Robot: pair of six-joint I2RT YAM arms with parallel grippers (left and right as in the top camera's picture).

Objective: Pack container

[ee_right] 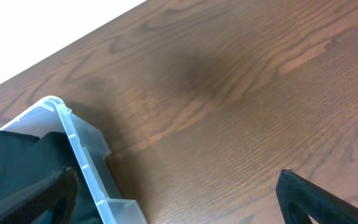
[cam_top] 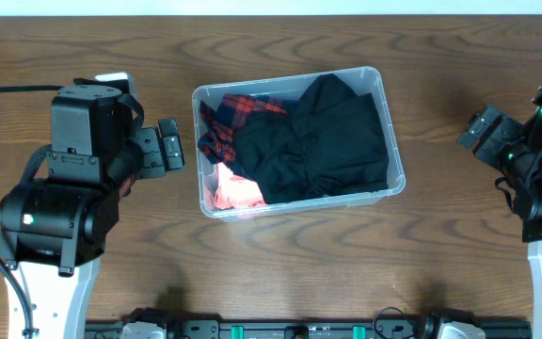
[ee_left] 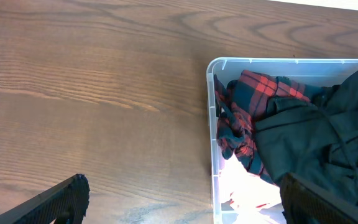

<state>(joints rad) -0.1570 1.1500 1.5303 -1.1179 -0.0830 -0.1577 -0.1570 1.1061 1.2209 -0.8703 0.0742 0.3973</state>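
My left fingers [cam_top: 171,144] and right fingers [cam_top: 479,132] stand wide apart, empty, flanking the center-frame container [cam_top: 396,162] of black garment [cam_top: 323,141] and red plaid cloth [cam_top: 231,113].

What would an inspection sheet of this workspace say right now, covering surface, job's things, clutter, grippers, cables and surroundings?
Surface: dark wood-grain table.
Job's things: clear plastic container mid-table, holding a black garment over a red plaid garment and a pale pink cloth.
Clutter: nothing seen.
Grippers: left gripper open, empty, left of the container; right gripper open, empty, to its right.
Cables: black cable running to the left arm.
Surroundings: black rail along the near edge.
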